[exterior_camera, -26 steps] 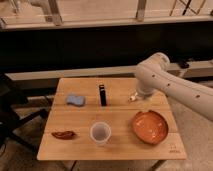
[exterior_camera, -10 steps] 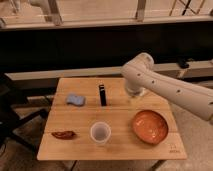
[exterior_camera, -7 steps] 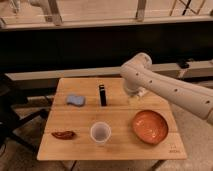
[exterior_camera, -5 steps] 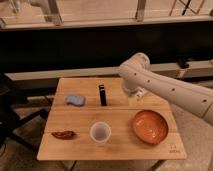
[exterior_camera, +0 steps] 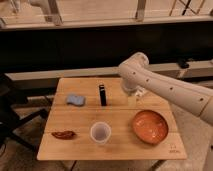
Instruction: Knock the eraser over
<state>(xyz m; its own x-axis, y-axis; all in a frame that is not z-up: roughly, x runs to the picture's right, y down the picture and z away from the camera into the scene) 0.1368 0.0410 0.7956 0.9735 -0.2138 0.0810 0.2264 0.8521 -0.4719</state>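
Observation:
The eraser [exterior_camera: 102, 94] is a slim black block standing upright on the wooden table [exterior_camera: 125, 147], near its back middle. My gripper [exterior_camera: 131, 93] is at the end of the white arm, well above the table's back right part. It is to the right of the eraser and apart from it. The arm's wrist hides most of the gripper.
A light-blue spongy pad [exterior_camera: 76, 100] lies left of the eraser. A white cup [exterior_camera: 100, 133] stands at the front middle and an orange bowl [exterior_camera: 149, 126] at the front right. A red-brown item [exterior_camera: 63, 134] lies at the front left. A dark chair [exterior_camera: 10, 115] stands left of the table.
The arm has swung left along the back of the table, bringing the gripper closer to the eraser. The eraser still stands upright in the same place.

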